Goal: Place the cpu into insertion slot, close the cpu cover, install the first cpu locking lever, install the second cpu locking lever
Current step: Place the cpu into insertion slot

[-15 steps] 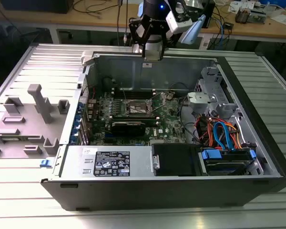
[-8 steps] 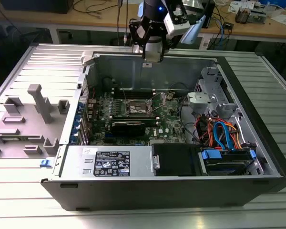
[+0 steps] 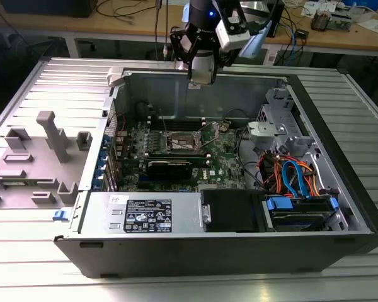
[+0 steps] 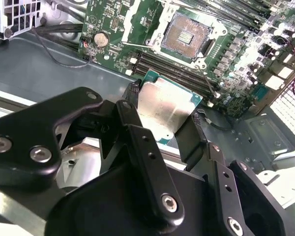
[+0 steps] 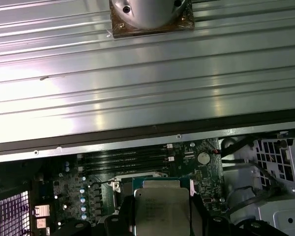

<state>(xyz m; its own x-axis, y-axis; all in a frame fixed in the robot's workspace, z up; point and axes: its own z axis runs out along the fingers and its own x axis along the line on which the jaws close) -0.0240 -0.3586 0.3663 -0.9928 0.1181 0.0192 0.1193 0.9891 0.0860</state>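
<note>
Fingers (image 4: 137, 132) of the gripper (image 4: 164, 125) pinch the cpu (image 4: 162, 105) by opposite edges, aloft, apart from the insertion slot (image 4: 186, 37). Light, rigid, likely fragile underneath; edges seem the safest hold.

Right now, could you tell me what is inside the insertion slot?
No chip: in the second wrist view the insertion slot shows its bare contact field. The cpu sits in the gripper, apart from it. In the first wrist view the cpu covers its inside.

A ribbed metal table (image 3: 25, 258) stands before a cluttered wooden workbench (image 3: 132, 26).
</note>
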